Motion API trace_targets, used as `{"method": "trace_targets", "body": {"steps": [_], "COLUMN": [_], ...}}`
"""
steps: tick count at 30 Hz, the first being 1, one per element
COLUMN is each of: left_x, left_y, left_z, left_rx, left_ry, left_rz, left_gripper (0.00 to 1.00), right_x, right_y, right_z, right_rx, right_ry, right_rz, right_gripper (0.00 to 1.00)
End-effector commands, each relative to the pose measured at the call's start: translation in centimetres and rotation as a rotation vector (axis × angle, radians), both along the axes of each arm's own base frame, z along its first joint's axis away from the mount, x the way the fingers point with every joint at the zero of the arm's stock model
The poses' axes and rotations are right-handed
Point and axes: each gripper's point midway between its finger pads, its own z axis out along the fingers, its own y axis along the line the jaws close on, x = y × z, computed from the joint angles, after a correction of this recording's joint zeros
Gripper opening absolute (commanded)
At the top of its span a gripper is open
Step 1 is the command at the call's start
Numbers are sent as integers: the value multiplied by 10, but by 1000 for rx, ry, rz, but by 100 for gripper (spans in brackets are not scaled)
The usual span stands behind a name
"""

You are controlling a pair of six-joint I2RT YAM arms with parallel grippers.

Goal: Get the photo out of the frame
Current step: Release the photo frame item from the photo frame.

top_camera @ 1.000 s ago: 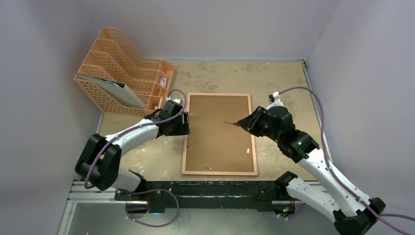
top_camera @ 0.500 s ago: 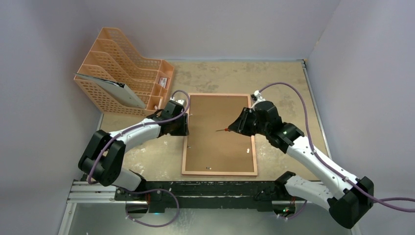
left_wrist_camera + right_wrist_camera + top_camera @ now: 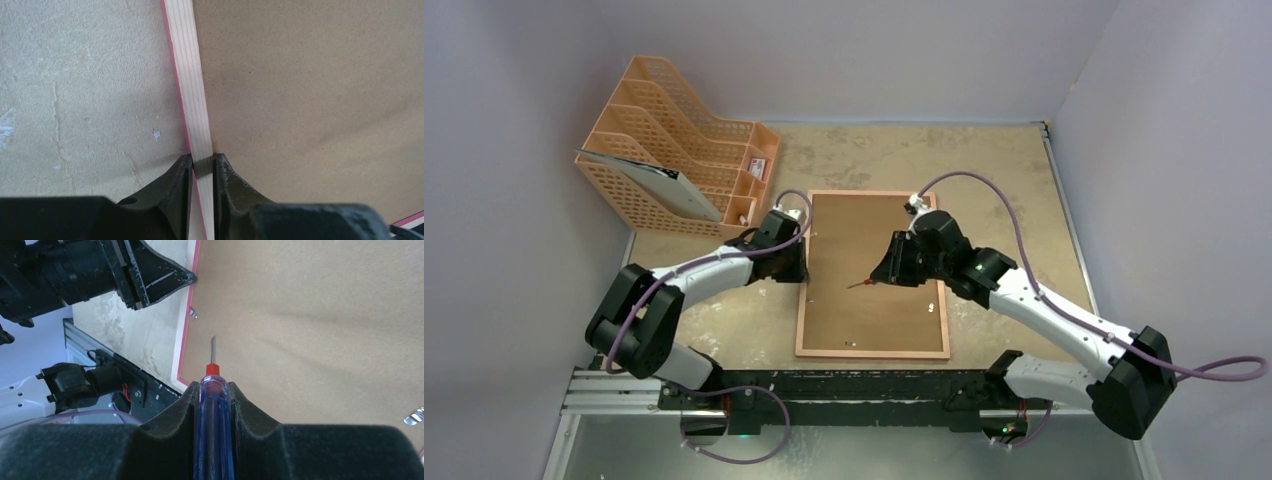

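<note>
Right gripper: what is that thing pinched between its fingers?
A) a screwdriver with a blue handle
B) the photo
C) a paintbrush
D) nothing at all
A: in the right wrist view the right gripper is shut on a screwdriver with a clear blue handle, a red collar and a thin metal tip, held over the brown back of the frame.

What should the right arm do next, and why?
Probably ease the screwdriver in the right gripper forward until its blade reaches the small metal clip on the left rail of the frame. The backing board sits in the frame, the blade points at that clip but stops short, and the left gripper clamps the rail.
</note>
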Motion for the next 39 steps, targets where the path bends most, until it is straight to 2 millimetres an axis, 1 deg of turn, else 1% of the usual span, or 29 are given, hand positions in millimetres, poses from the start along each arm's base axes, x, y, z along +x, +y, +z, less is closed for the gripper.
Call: {"method": "trace_targets", "body": {"steps": [1,4,5,12,18,23,27,32,36,39], "left_x": [-7,-14,-17,-28,-31,-31,-34,-36,-36,-36], "left_y": [5,3,2,3,5,5,8,8,8,8], "left_z": [-7,-6,-5,2,4,2,1,0,1,3], "left_rx": [6,-30,-40,-94,-101,-95,-91,-95,-93,-96], "left_ry": [11,20,23,19,19,24,25,26,28,24], "left_rz": [-3,0,4,47,62,62,69,66,64,64], "left_gripper": [13,1,0,0,0,0,0,0,0,0], "right_x": [5,0,-2,-17,-27,-35,-42,-36,-32,-30], "right_y": [19,25,28,57,83,96,107,115,124,125], "right_z": [21,13,11,-2,-12,-13,-13,-9,-17,-25], "right_rx": [37,2,-5,-20,-46,-52,-19,0,8,-12], "right_ry": [-52,-40,-37,-18,-10,-17,-22,-49,-39,-35], "right_rz": [13,19,24,71,104,103,130,88,73,53], "right_gripper": [0,0,0,0,0,0,0,0,0,0]}}
